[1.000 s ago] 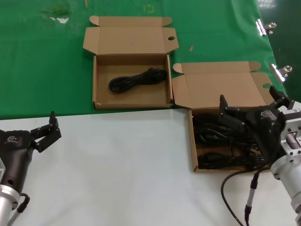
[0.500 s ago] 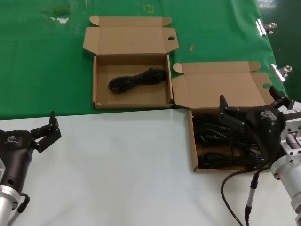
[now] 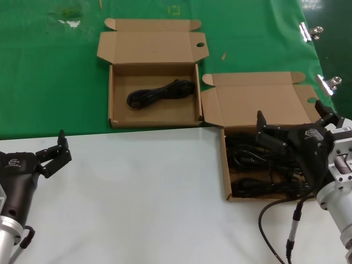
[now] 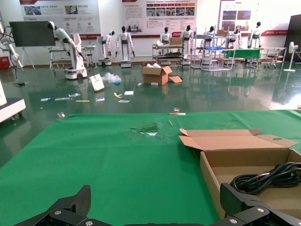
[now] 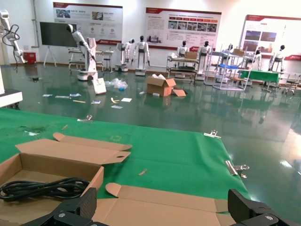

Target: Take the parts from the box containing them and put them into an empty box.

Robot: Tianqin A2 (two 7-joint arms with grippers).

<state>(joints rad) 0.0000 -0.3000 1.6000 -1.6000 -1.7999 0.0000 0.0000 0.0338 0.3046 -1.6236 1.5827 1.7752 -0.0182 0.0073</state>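
Brown cardboard is what you are working with: two shallow boxes, both with lids folded back. The near box (image 3: 226,165) sits at your right, straddling the edge where the green mat (image 3: 49,77) meets the white tabletop (image 3: 148,198), and it holds a tangle of black cables (image 3: 253,165). Your right gripper (image 3: 292,122) hangs over that box, well above the cables, with its fingers spread wide apart and nothing between them; the fingertips do not touch the cables.

The far box (image 3: 113,93) lies farther back on the green mat, to the left of the first, its corner close to the near box's lid. One coiled cable (image 3: 159,93) lies inside it, slanted across the tray. You see that same cable (image 4: 268,176) from the left wrist camera and from the right wrist camera (image 5: 44,187).

Your left gripper (image 3: 52,155) waits raised at your left over the white tabletop, well away from both boxes, fingers apart and empty.

Metal clips (image 3: 309,32) lie along the mat's right edge.
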